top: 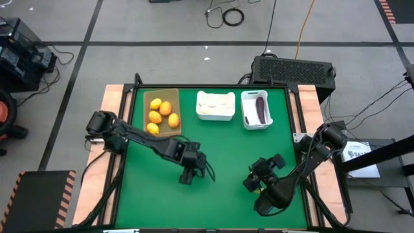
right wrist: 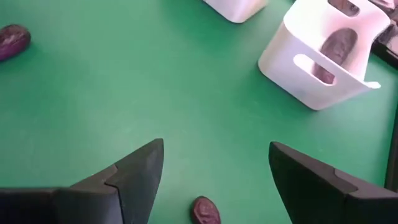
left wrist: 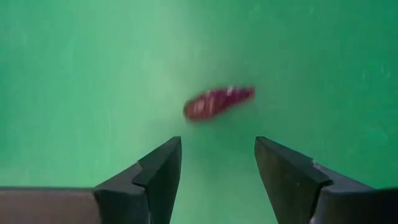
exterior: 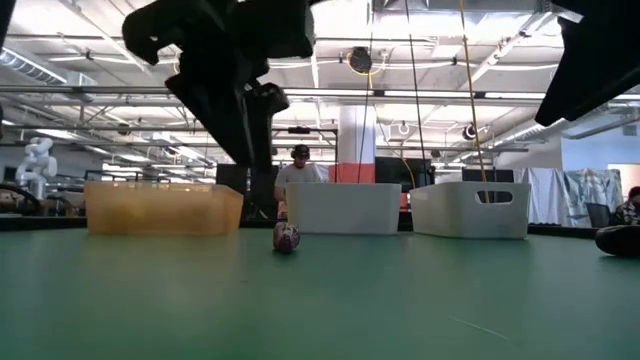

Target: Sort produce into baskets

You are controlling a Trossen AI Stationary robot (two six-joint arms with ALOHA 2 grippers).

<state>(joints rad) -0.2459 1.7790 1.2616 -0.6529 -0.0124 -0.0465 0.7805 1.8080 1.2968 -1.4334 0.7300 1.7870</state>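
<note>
My left gripper [top: 187,173] hangs open over the middle of the green table, above a dark purple eggplant piece [left wrist: 217,102] that lies on its side on the mat; the piece also shows in the low view [exterior: 286,237]. My right gripper [top: 257,181] is open and empty near the table's front right, with a second eggplant piece [right wrist: 206,211] on the mat close below its fingers. Orange-yellow fruits [top: 161,113] lie in the tan tray [top: 176,94]. White garlic bulbs [top: 215,103] lie in the middle white bin [top: 215,118]. Eggplant pieces [top: 260,109] lie in the right white bin [top: 246,109].
The three containers stand in a row along the table's far edge. The right wrist view shows the eggplant bin [right wrist: 292,68] and the first eggplant piece [right wrist: 12,42] farther off. A person [exterior: 298,172] stands in the room beyond the table.
</note>
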